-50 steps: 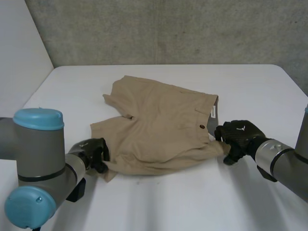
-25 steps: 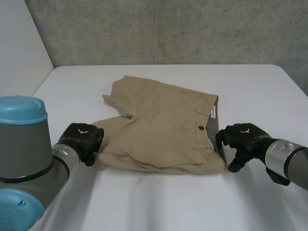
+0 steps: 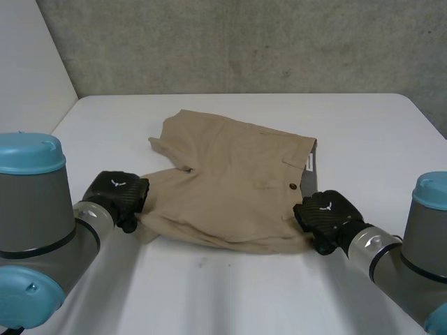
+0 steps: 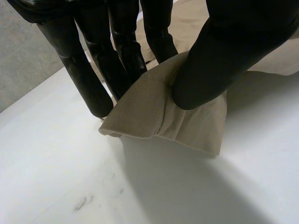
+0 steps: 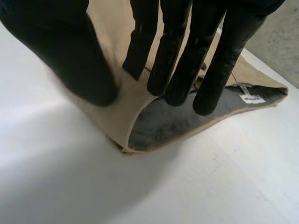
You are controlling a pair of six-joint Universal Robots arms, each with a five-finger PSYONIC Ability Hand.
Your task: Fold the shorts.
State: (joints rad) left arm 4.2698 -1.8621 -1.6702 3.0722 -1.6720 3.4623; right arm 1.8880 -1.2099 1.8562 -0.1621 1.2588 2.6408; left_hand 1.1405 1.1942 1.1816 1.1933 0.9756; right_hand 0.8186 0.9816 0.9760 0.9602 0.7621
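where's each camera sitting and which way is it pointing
Head view: behind the robot, looking down at the white table and tan fabric shorts; left hand and right hand show.
Left wrist view: on the left wrist, looking along the left hand pinching a leg hem.
Right wrist view: on the right wrist, along the right hand pinching the waistband.
All share the shorts.

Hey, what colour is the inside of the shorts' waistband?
The shorts have a dark grey waistband lining; the right wrist view shows it best.
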